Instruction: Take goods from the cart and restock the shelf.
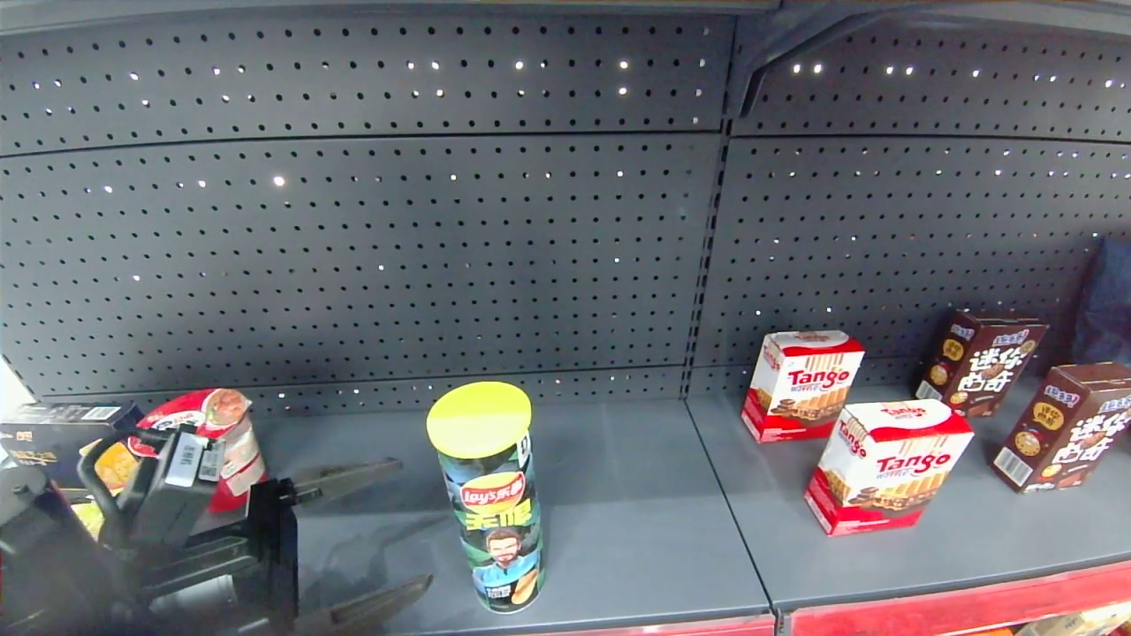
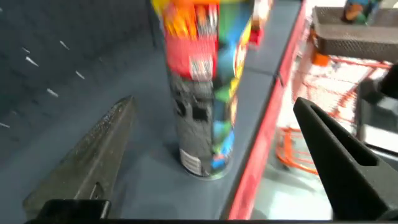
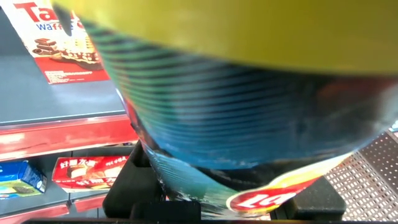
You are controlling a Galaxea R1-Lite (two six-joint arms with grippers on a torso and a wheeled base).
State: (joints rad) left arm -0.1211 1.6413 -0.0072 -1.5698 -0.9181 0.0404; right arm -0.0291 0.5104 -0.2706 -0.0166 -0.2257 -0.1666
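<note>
The chips can (image 1: 490,495) stood upright on the shelf (image 1: 636,495), near the front edge and with free board around it. It looked like a cardboard tube with a yellow plastic lid (image 1: 478,419). I would judge it light and rather stiff, but a hard squeeze could dent the wall. The printed skin seemed smooth, so it may slip in a weak grip. Because it was tall and narrow, a push near the top could tip it. The best hold would be on the middle of the body, below the lid, since the lid may come off.

The left gripper (image 1: 413,521) was just beside the can, not touching it, with its pincer spread wide, more than the can needs. From the left wrist the can (image 2: 205,93) stood past the two fingertips (image 2: 121,115), and the orange cart (image 2: 329,93) was beyond the red shelf edge.

The right gripper (image 3: 230,193) appeared to hold a second can (image 3: 249,112) of the same kind, in the air before the shelf, close under its camera.

At the left end of the shelf were a red packet (image 1: 225,433) and a dark box (image 1: 53,433). To the right, well apart, stood two wafer boxes (image 1: 808,384) and two brown boxes (image 1: 981,362).
</note>
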